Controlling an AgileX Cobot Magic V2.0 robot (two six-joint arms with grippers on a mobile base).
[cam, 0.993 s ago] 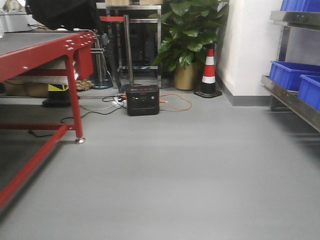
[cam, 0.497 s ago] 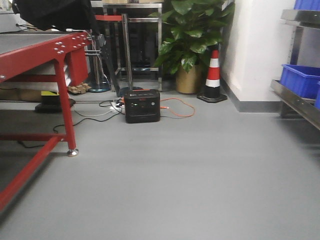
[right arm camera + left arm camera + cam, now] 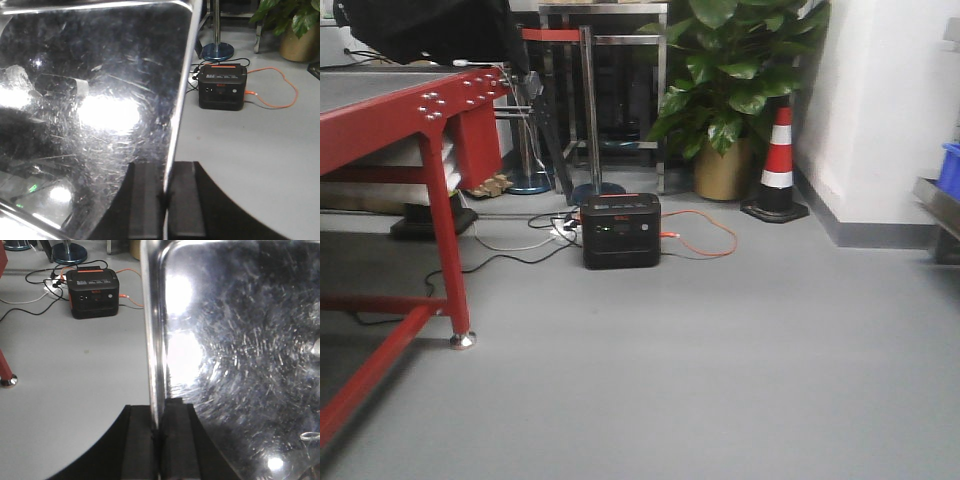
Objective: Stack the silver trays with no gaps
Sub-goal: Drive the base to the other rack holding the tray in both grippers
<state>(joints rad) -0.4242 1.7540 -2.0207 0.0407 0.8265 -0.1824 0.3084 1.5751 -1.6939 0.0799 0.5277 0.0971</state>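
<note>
Evidently holding a silver tray [image 3: 240, 365] up off the grey floor [image 3: 720, 380]; pinching its left rim tight in the left jaws, its right rim likewise in the right jaws; running each gripped rim straight away from the wrist to a rounded far corner; turning a scratched, mirror-bright face towards both wrist views; cannot tell the long axis; looking past to a black power box [image 3: 621, 231] near a red tabletop [image 3: 380, 110].

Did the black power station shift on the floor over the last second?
No. The power station keeps its place beside the stanchion base; the whole view shifted.
</note>
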